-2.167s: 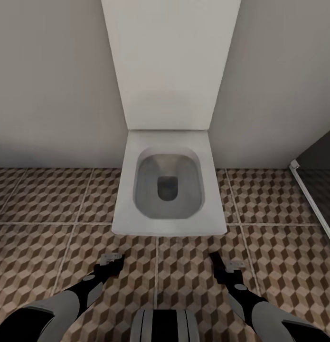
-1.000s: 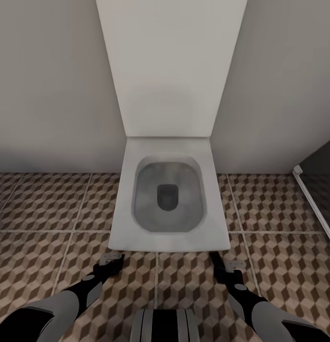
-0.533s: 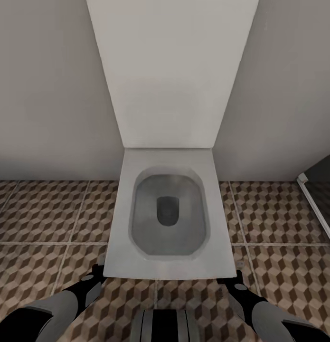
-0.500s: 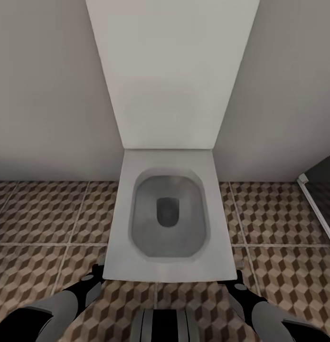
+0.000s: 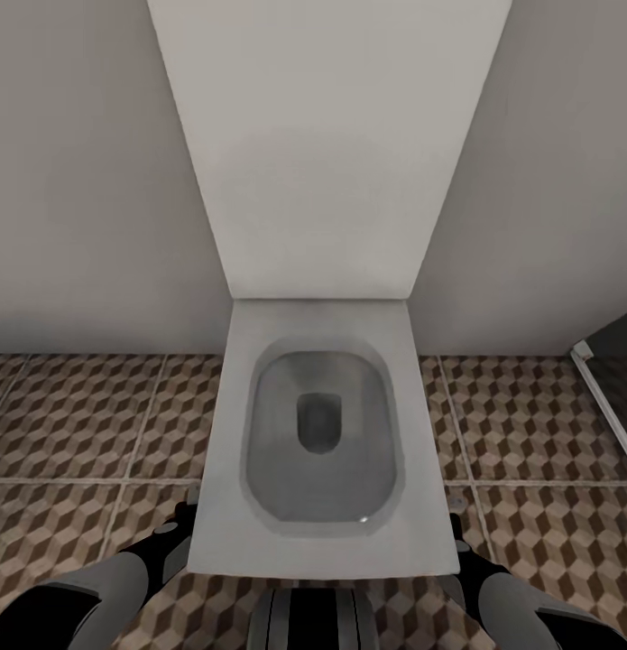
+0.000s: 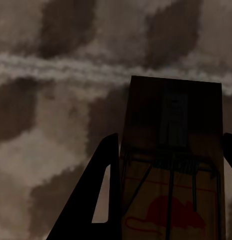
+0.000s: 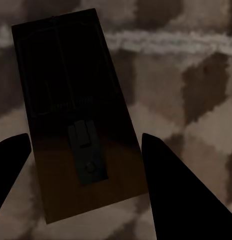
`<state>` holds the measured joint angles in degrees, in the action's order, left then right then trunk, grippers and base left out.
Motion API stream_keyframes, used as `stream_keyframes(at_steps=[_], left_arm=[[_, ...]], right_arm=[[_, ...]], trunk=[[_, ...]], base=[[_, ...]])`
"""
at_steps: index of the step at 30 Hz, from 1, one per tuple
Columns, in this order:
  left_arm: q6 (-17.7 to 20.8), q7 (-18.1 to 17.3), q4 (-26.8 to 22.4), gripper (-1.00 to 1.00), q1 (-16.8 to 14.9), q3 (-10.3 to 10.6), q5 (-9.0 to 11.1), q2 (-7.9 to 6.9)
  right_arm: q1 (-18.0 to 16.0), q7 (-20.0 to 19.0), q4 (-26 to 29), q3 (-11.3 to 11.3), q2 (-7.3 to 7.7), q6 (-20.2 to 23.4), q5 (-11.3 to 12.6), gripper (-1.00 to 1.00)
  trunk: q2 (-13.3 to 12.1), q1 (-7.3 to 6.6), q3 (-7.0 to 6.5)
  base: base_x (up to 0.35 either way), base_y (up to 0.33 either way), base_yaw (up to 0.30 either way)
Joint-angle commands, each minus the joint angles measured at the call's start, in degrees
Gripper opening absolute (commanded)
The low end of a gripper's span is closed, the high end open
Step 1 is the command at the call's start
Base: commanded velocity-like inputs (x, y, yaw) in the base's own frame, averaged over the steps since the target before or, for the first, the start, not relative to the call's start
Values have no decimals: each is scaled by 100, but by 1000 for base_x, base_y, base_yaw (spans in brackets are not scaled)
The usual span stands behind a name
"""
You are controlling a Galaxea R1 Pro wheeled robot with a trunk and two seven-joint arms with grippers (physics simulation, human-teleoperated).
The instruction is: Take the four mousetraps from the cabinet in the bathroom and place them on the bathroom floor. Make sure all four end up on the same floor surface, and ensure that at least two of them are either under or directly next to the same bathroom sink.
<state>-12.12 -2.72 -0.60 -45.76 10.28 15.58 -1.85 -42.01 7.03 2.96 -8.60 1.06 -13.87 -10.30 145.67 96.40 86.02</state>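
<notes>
A mousetrap (image 6: 171,165) with a red mouse print (no readable writing) sits clamped between the left claw's (image 6: 168,195) fingers above the bathroom floor (image 6: 50,100). The right claw (image 7: 85,180) spreads wider around a second mousetrap (image 7: 75,115), apparently gripping it, though contact is too dark to confirm. Ahead stands a white toilet (image 5: 318,442).

A white toilet (image 5: 318,433) was seen on brown-and-beige cube-patterned floor tiles (image 5: 69,415); a red mouse outline was printed on a brown mousetrap (image 6: 171,165).
</notes>
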Motion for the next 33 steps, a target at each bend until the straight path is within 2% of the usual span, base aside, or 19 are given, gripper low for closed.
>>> stream_keyframes(at_steps=[1, 15, 33], left_arm=[[-19, -9, 7, -100, -3, 44, 50, 0], [-19, -9, 7, -100, -3, 51, 41, 1], [-20, -9, 7, -100, -3, 46, 41, 1]], right_arm=[[-5, 18, -9, -45, -1, -20, -60, -100], [-6, 8, -7, -45, -1, -20, -60, -100], [-7, 2, -8, -45, -1, -20, -60, -100]], trunk=[[1, -1, 3], [1, -1, 3], [1, -1, 3]], base=[[13, 0, 0], [4, 0, 0], [67, 0, 0]])
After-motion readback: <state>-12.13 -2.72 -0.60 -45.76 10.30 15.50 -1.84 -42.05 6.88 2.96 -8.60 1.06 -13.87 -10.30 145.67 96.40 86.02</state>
